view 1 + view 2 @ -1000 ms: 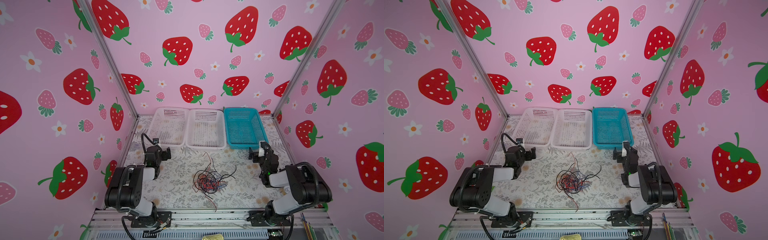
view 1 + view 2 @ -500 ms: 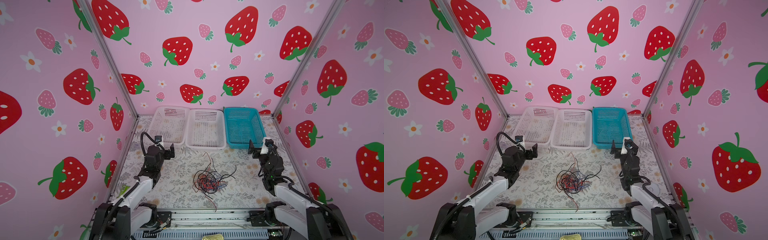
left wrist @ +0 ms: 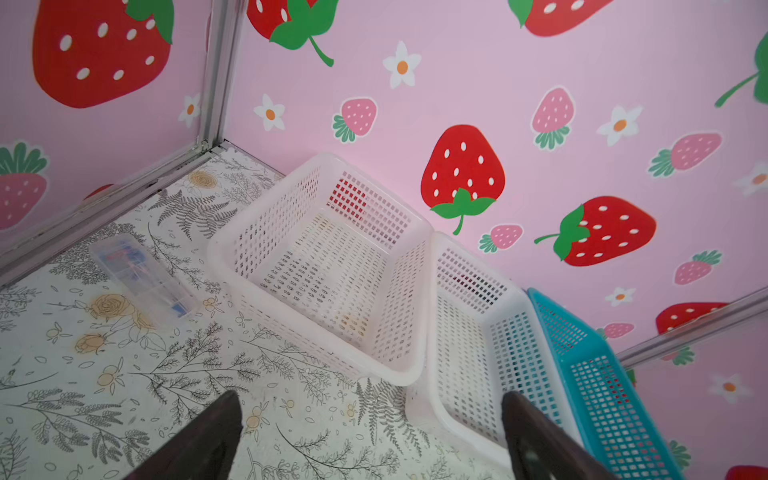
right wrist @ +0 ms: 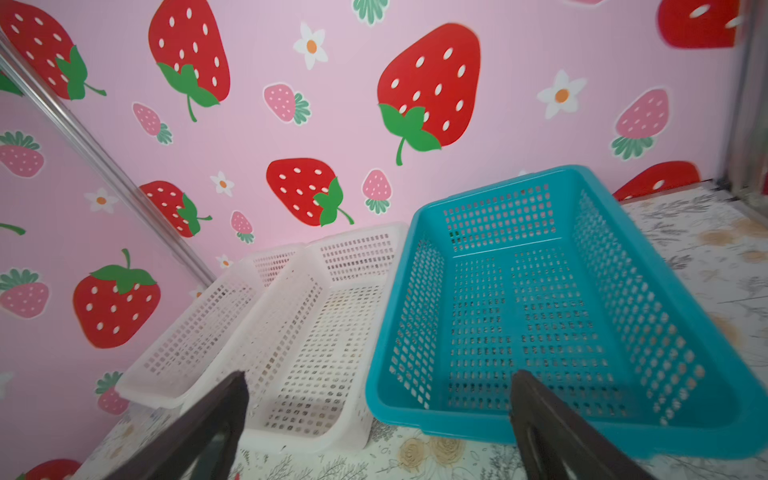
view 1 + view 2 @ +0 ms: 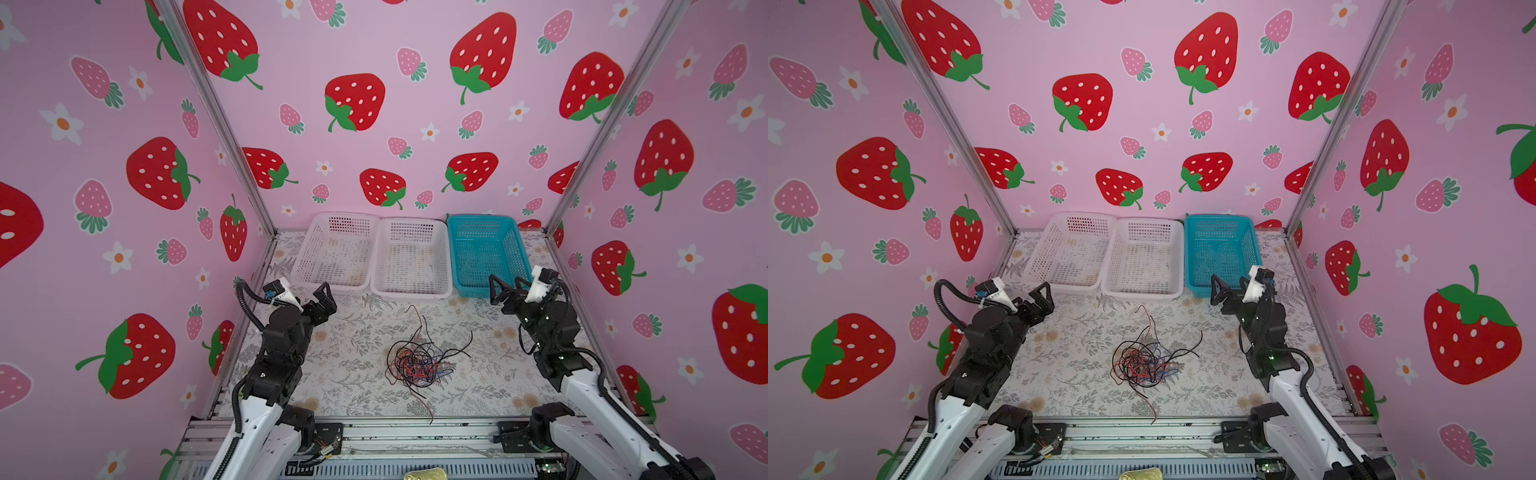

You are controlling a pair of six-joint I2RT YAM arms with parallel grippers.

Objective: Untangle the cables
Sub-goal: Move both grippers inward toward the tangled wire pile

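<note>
the cables (image 5: 419,362) lie in one loose knot of black, red and blue wire on the surface (image 5: 345,386), about midway between the two arms, with a few stray ends trailing out front and back. the left claw (image 5: 321,296) hangs released near the left white basket (image 5: 330,287), and the right claw (image 5: 505,283) hangs released in front of the teal basket (image 5: 478,218). neither touches a wire, and both point at the baskets rather than the knot (so neither wrist view shows the cables).

the step in hand looks like the first reach. to do it well, each claw would need to turn down toward the knot and take a free end at its edge rather than bite the middle, since a grip on the dense part would likely lift the whole bunch. one claw pinning while the other draws a single strand out slowly seems safest. the wires are very thin, so the tips should close low against the surface.

the left white basket, the middle white basket (image 5: 411,293) and the teal basket all look empty. a small clear case (image 3: 141,276) lies beside the left white basket, holding red and blue bits too blurred to name.
</note>
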